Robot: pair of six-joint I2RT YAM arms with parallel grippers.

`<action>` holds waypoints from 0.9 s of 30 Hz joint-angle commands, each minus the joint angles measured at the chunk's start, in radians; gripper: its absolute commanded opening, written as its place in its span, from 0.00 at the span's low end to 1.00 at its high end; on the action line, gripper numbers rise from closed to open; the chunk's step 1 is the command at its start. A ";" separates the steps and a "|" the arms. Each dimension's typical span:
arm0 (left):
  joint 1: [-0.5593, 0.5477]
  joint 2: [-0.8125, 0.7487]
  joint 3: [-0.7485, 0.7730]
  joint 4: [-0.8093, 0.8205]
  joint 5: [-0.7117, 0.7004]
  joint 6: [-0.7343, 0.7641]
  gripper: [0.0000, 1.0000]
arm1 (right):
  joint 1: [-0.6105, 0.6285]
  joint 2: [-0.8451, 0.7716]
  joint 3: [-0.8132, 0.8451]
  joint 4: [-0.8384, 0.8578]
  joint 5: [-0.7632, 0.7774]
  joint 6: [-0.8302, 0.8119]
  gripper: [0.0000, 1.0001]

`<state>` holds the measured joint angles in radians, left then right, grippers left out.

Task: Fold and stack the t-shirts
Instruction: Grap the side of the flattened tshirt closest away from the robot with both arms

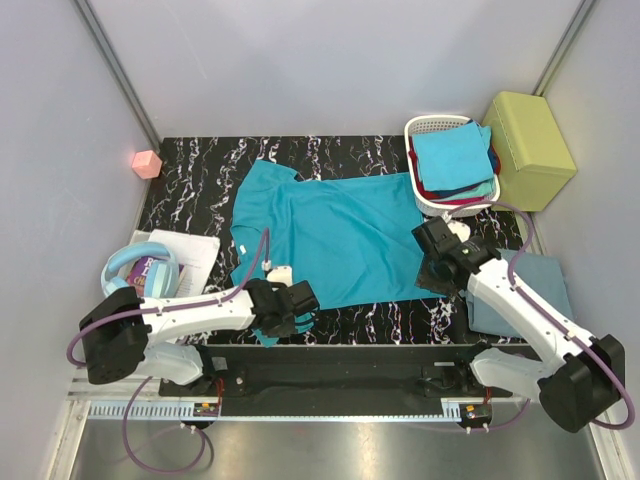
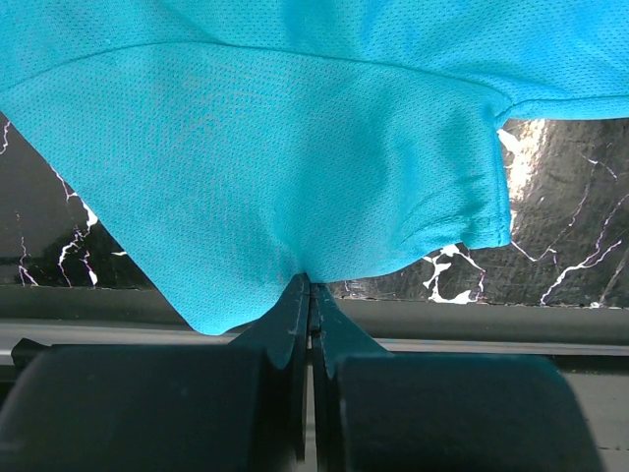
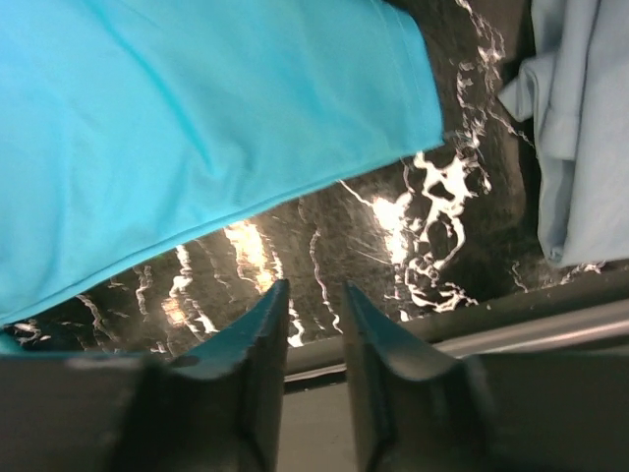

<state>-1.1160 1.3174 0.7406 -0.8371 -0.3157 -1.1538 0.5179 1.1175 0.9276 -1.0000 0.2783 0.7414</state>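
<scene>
A large teal t-shirt (image 1: 340,230) lies spread flat on the black marbled table (image 1: 200,180), collar to the left. My left gripper (image 1: 285,305) is at the shirt's near left corner and is shut on the teal cloth (image 2: 295,147). Its closed tips (image 2: 311,287) pinch the fabric edge. My right gripper (image 1: 432,243) hovers by the shirt's right edge, open, with only bare table between its fingers (image 3: 275,324). The teal hem (image 3: 197,118) lies just beyond them. A dusty grey-blue t-shirt (image 1: 540,290) lies at the table's right, also visible in the right wrist view (image 3: 585,118).
A white slatted basket (image 1: 425,125) at the back right holds folded blue, red and teal shirts (image 1: 452,155). A yellow-green padded box (image 1: 528,148) stands beside it. Blue headphones (image 1: 135,265), papers (image 1: 195,255) and a pink cube (image 1: 147,163) are on the left.
</scene>
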 commanded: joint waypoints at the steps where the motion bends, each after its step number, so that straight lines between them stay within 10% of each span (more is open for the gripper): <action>1: 0.001 -0.015 0.052 -0.010 -0.019 0.017 0.00 | 0.002 -0.002 -0.030 -0.002 0.033 0.090 0.41; 27: 0.022 -0.167 0.032 -0.100 -0.077 0.095 0.00 | -0.153 0.369 -0.076 0.201 0.070 0.191 0.39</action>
<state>-1.1004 1.1656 0.7750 -0.9333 -0.3573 -1.0874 0.3996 1.4654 0.8539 -0.8280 0.3031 0.9321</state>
